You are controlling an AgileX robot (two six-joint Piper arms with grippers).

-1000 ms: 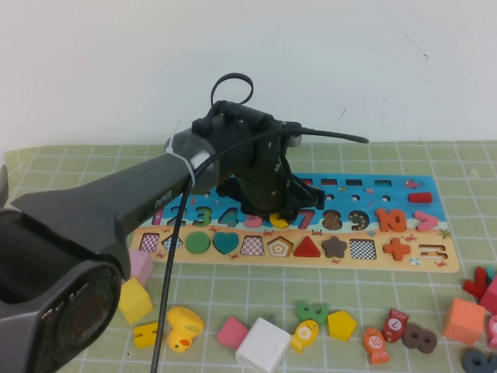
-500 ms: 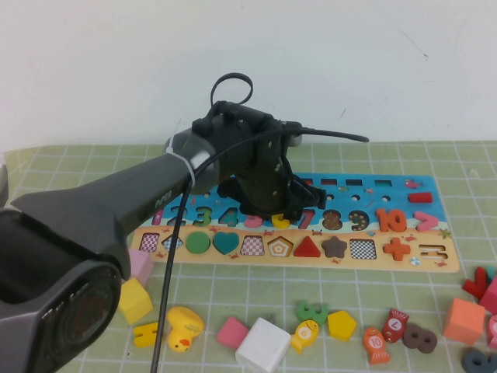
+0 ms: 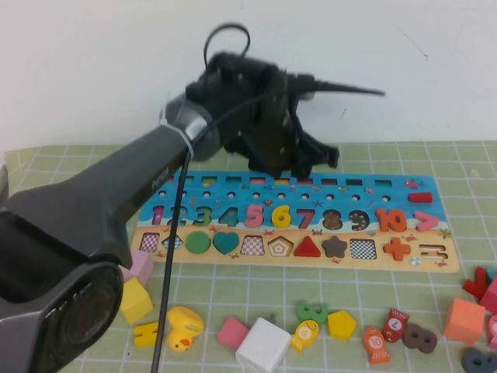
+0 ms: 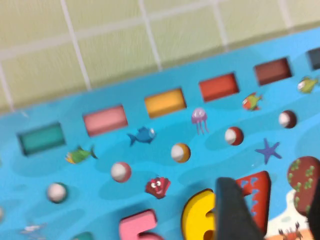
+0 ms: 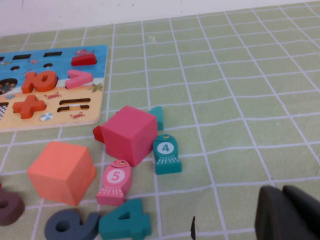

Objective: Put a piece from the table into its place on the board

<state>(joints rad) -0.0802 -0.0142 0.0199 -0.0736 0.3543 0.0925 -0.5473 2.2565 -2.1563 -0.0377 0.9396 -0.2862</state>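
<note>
Saw left gripper (image 3: 299, 159) held in the air above the board's (image 3: 435, 194) far edge, over the middle of its length. Saw fingers (image 4: 234, 210) apart, nothing clamped between them, tips pointed down at the board. Traced left arm (image 3: 116, 202) running from the near left corner diagonally over the board's left end, black cable (image 3: 167, 287) hanging along it.

Placed right gripper (image 5: 287, 215) off past the board's right end, low over the mat; noted it closed, and could not find it in the high view.

Found yellow 6 (image 3: 281, 217) seated in the board's number row, between pink 5 (image 3: 255, 215) and red 7 (image 3: 306, 217), below the left gripper and not touched by it.

Noted board lying flat on green checked mat (image 3: 326, 287), plain white wall (image 3: 388, 62) behind the board's far edge.

Counted loose pieces scattered along the board's near side: yellow cube (image 3: 133, 299), yellow duck (image 3: 185, 326), white cube (image 3: 262, 346), yellow pentagon (image 3: 342, 323), orange cube (image 3: 464, 320). Saw pink cube (image 5: 129, 134) and fish 4 (image 5: 166, 154) crowded by the board's right near corner.

Left bare mat between the board's near edge and the loose pieces, and beyond its right end.
</note>
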